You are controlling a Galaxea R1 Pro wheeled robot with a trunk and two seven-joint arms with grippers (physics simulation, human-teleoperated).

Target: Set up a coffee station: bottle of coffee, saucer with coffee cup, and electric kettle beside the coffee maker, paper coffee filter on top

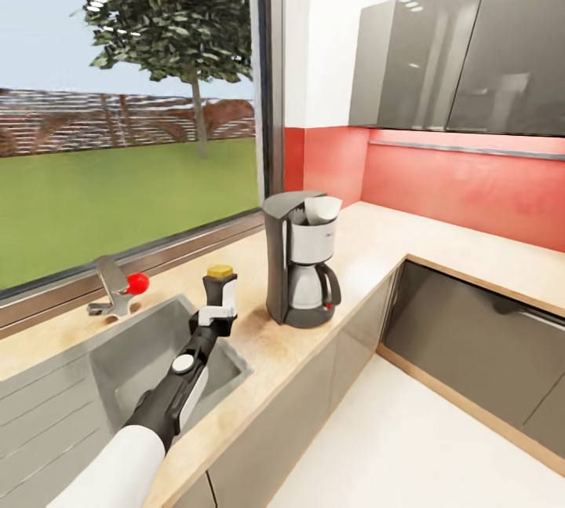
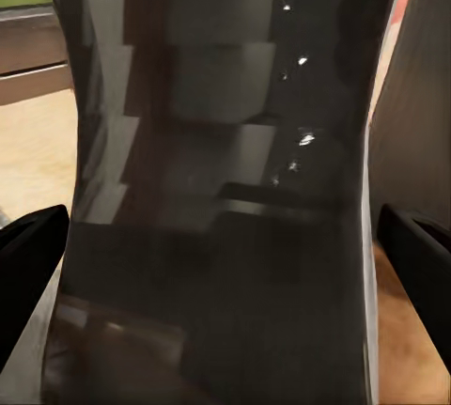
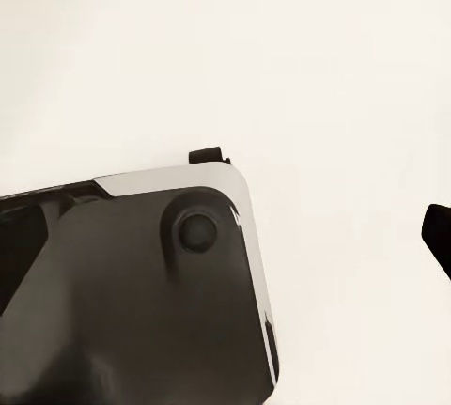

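While the bottle of coffee (image 1: 220, 286) stands upright with its yellow cap on top, its long axis runs straight up from the countertop (image 1: 259, 351), just by the corner of the sink (image 1: 149, 351). It sits between the fingers of the left gripper (image 1: 218, 305), which pinch its body from both sides; in the left wrist view the dark glass of the bottle (image 2: 221, 198) spans the gap between the two black fingertips (image 2: 28, 264).

From there the coffee maker (image 1: 302, 261) lies near, off to the robot's right along the counter, with a white paper filter (image 1: 322, 210) already showing at its top (the carafe handle faces the counter's front edge). My judgement: the coming move is a short sideways carry toward the machine, keeping the bottle vertical.

Whether the right gripper (image 3: 440, 236) is spread or pressed together, I cannot tell; one dark fingertip shows over pale floor.
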